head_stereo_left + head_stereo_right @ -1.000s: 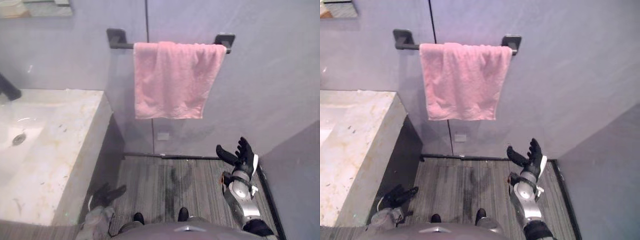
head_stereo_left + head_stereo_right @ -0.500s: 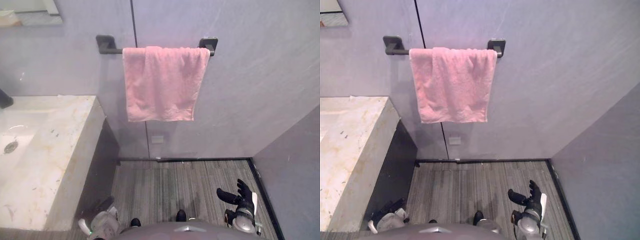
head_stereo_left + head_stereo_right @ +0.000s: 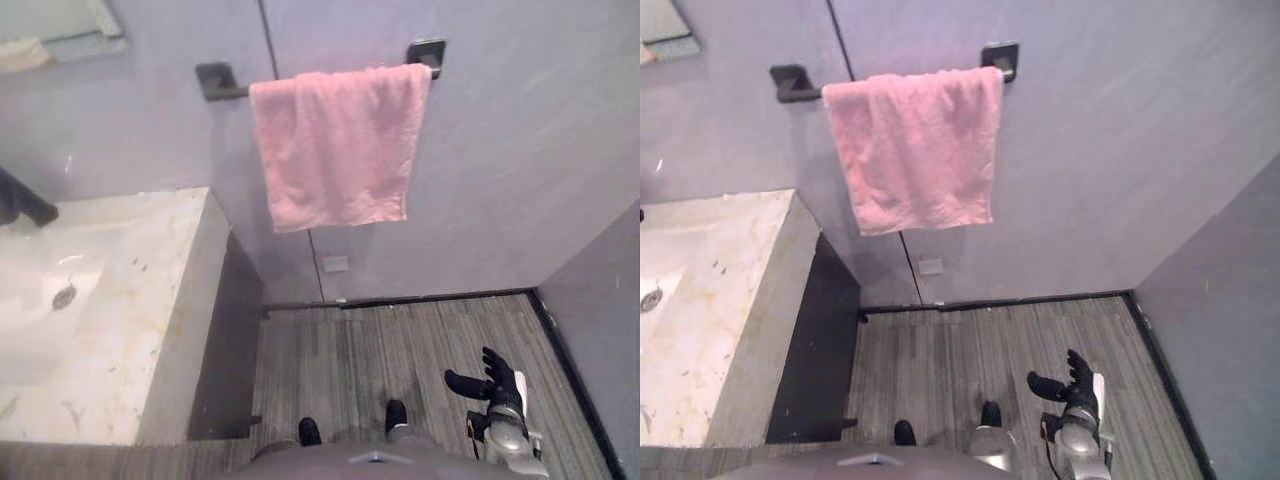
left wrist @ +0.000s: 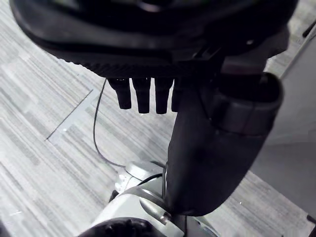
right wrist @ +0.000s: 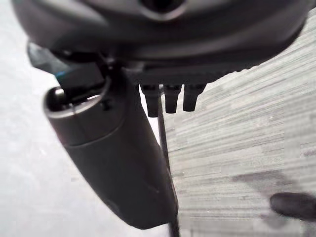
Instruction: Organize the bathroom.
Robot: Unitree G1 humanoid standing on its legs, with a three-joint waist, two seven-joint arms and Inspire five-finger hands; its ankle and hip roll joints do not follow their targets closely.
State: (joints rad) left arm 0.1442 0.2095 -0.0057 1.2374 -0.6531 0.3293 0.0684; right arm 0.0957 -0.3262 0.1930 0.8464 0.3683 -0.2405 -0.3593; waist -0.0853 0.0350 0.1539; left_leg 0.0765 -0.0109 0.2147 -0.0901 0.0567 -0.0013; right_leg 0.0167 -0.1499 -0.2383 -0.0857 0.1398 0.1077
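Pink towel (image 3: 340,145) draped over dark wall bar (image 3: 222,85) beside pale sink counter (image 3: 130,300) — no legible writing; right hand (image 3: 1077,392) and left hand (image 4: 148,94) empty, fingers relaxed — above striped floor (image 3: 400,340).

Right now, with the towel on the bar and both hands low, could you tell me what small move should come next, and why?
Probably turn toward the sink counter. The pink towel already hangs over the towel bar, fairly even, and the right hand is open and empty above the floor. The left hand holds nothing either, so the towel seems finished.
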